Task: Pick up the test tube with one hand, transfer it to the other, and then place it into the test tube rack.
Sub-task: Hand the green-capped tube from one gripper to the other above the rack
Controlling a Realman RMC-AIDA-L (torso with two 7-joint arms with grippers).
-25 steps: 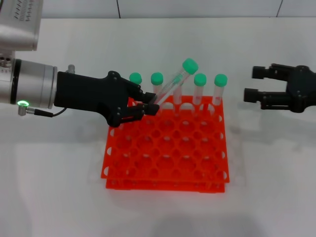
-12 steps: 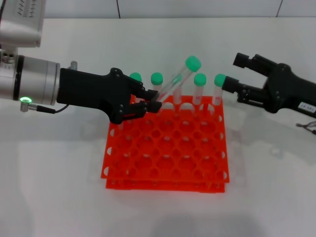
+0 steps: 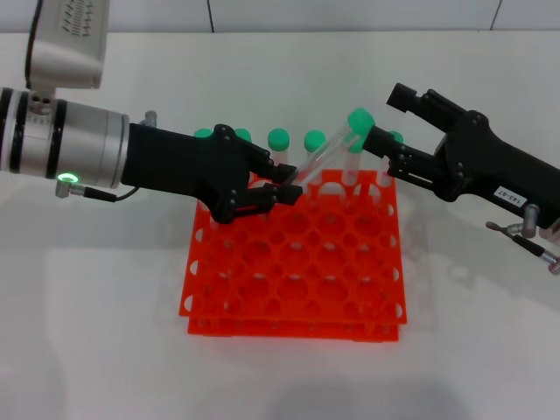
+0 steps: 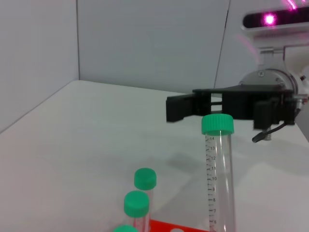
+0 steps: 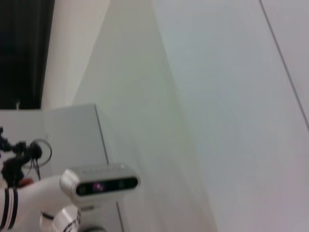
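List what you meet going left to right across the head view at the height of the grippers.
Left arm → left gripper → test tube → right gripper → right arm's white label.

Bright, even overhead light; soft shadows under the rack [image 3: 293, 271]; right wrist view blurred, head view sharp.
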